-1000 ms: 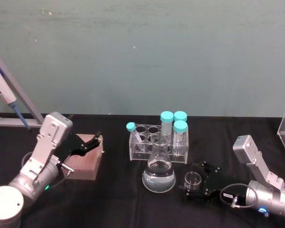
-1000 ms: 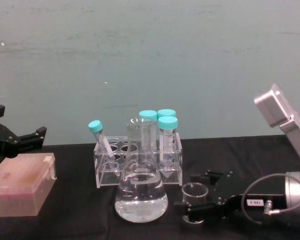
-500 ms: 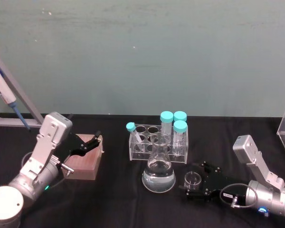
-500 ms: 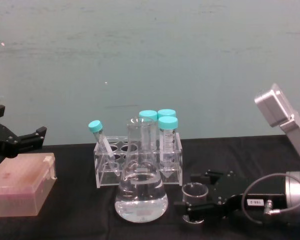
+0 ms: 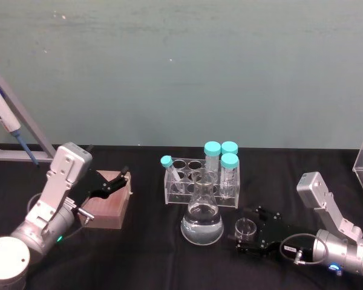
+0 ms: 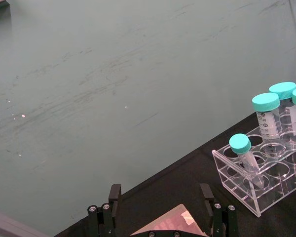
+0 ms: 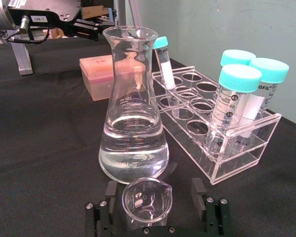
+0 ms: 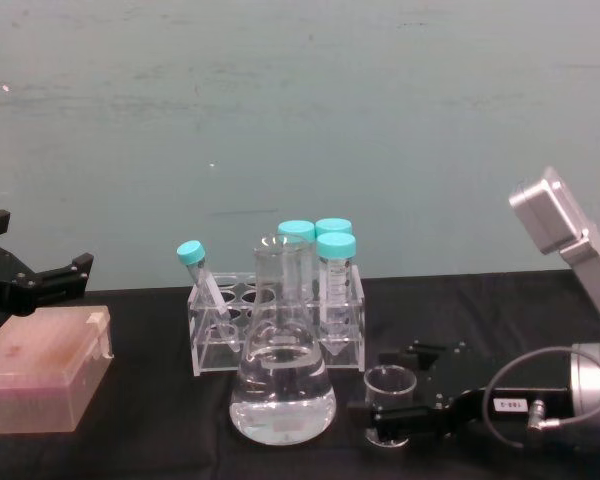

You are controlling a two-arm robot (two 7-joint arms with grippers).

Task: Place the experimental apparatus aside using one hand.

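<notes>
Here, black tabletop, teal wall, beaker between fingers

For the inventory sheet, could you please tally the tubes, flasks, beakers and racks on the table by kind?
Teal-capped tubes: 4
Flask: 1
Beaker: 1
Rack: 1
Total: 7
</notes>
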